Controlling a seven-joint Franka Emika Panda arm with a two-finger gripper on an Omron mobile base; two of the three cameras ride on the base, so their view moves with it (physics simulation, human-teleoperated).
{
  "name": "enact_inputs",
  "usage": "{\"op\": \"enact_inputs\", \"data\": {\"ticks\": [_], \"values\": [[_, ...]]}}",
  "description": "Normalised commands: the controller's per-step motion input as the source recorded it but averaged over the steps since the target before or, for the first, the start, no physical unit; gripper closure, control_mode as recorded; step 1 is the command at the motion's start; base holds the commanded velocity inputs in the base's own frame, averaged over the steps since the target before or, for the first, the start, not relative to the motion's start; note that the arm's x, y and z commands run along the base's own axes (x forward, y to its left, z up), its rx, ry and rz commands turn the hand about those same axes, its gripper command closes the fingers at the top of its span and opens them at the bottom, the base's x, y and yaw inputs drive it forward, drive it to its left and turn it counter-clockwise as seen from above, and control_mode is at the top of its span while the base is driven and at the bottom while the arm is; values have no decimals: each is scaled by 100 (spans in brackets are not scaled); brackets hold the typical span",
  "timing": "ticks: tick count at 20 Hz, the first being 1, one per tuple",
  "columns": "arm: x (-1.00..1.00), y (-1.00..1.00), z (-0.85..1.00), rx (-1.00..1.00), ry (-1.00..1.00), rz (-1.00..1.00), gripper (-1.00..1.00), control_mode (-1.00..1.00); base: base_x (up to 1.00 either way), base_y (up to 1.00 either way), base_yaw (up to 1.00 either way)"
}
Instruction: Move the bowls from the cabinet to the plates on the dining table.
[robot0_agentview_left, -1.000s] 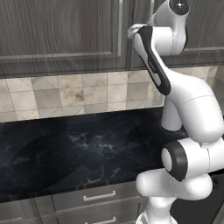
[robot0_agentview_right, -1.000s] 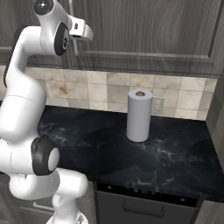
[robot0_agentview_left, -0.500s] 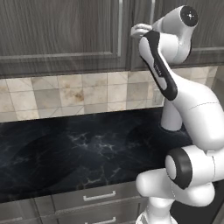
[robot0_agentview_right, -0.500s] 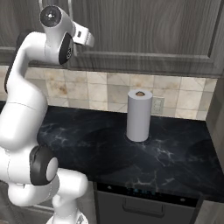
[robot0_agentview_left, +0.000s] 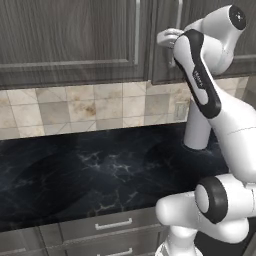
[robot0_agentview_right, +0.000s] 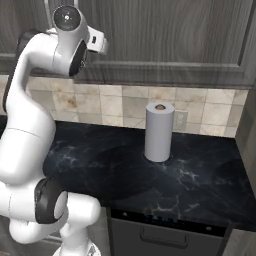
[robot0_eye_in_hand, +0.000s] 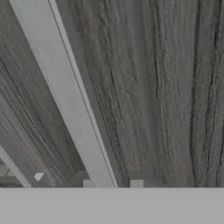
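Item: the tool (robot0_eye_in_hand: 113, 183), raised at the grey wood-grain wall cabinet (robot0_agentview_left: 70, 40). In the hand view its two tips are sitting either side of the long pale bar handle (robot0_eye_in_hand: 65, 94), and it is looking clenched on that handle.

Item: the bowls and plates. You are seeing neither; the cabinet door ahead of the tool is only slightly open, so any bowls in there are hidden behind it.

Item: below the tool, the black marble-look worktop (robot0_agentview_left: 85, 175) with thin white veins, carrying a white paper-towel roll (robot0_agentview_right: 159, 131) down and to one side.

Handling: you are opening the door. Keep the tips square across the bar, pull along the door's swing rather than straight back, and watch that the bar is not sliding out of the tips.

Change: a second ago the arm's upper joint was standing higher and nearer the cabinet; now the arm is folding lower and the tool has been narrowing onto the handle.
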Motion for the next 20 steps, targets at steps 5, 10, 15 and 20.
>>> {"op": "enact_inputs", "data": {"ticks": [5, 10, 15, 20], "values": [[-94, -26, 51, -12, -2, 20, 100, -100, 0, 0, 0], [-100, -21, 40, -16, -5, 14, 100, -100, 0, 0, 0], [-100, -36, 6, -12, -11, -2, 100, -100, 0, 0, 0], [-86, -23, 1, -7, -11, -16, 100, -100, 0, 0, 0]]}}
